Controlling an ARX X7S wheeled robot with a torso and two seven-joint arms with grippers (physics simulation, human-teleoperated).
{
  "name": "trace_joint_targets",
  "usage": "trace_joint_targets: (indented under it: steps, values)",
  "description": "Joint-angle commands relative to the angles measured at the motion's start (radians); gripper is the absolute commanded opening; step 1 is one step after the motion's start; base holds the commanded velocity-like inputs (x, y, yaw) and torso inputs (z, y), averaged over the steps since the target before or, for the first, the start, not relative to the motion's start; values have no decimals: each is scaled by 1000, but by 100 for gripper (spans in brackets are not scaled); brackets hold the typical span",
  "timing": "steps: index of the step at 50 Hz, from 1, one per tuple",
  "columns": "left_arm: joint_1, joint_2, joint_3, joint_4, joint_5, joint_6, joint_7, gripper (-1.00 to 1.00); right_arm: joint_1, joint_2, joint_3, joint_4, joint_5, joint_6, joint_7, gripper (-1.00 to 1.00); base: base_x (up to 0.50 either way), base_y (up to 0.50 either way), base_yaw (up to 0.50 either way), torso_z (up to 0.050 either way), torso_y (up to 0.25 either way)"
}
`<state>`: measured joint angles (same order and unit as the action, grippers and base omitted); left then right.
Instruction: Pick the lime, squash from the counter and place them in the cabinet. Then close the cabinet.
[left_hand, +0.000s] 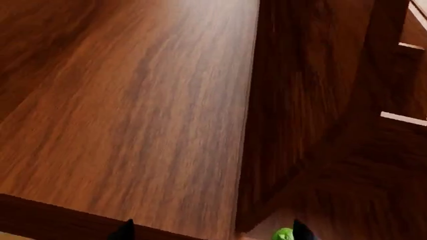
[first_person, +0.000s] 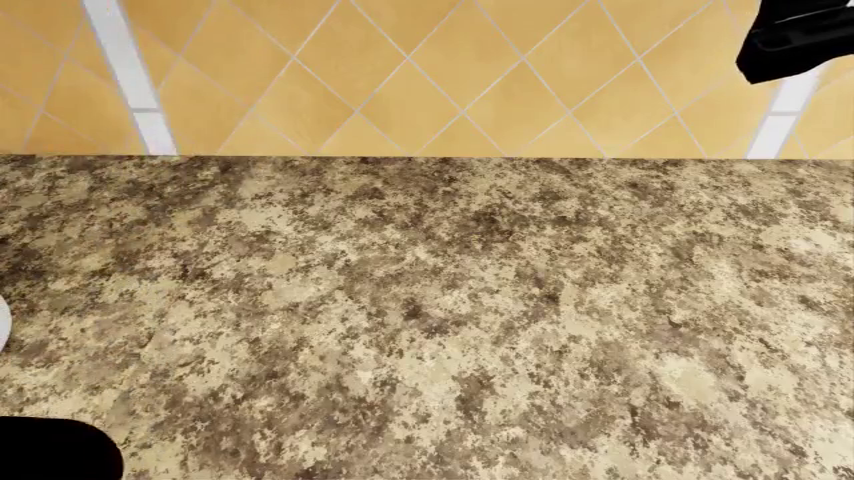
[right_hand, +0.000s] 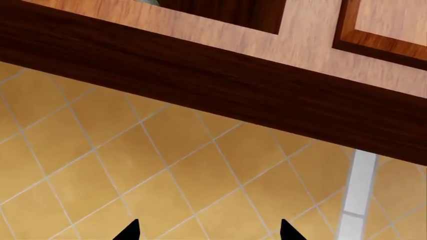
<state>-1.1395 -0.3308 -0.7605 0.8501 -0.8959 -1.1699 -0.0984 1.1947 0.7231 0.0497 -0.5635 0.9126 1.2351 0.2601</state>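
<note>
Lime inside the cabinet, beyond my left end effector, fingers spread; not gripped. Cabinet ahead. Right end effector open, empty. Bench bare; squash unseen. Lime likely light, firm, slippery: pinch across middle.

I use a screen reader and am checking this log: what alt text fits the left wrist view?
Reddish-brown wooden cabinet panels fill the view, with a darker recess beyond a vertical edge. At the frame's edge, two black fingertips of the left gripper stand apart, with part of a bright green lime farther off, beyond one.
</note>
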Motion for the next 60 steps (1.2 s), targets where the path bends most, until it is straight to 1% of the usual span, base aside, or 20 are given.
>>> trace_joint_targets:
  steps: [1,6,12,20,25,36,45,52,60]
  values:
    - [-95,48,-80,-53,-81,-46,-101,100,-1,3,-2,2,3,-4,3,100,0,0,0,0,0]
    - [-129,65,-116,-66,-123,-69,-149,100,-2,4,-4,4,1,-10,2,100,0,0,0,0,0]
    - [-162,76,-137,-81,-131,-64,-192,100,0,4,-4,3,6,-7,7,100,0,0,0,0,0]
    - [-235,89,-116,-123,-140,-58,-230,100,-5,5,-8,5,5,-14,7,100,0,0,0,0,0]
    - [-287,91,-53,-169,-136,-57,-223,100,-11,6,-11,7,1,-24,4,100,0,0,0,0,0]
    - [-395,83,110,-263,-67,-15,-190,100,-10,7,-6,3,14,-17,13,100,0,0,0,0,0]
    - [-471,80,232,-341,-32,14,-142,100,-13,5,-13,6,11,-26,13,100,0,0,0,6,0]
    - [-514,86,338,-387,-53,0,-73,100,-16,6,-10,6,15,-28,16,100,0,0,0,13,8]
    - [-562,94,411,-416,-64,-9,-41,100,-21,9,-5,5,20,-29,20,100,0,0,0,15,11]
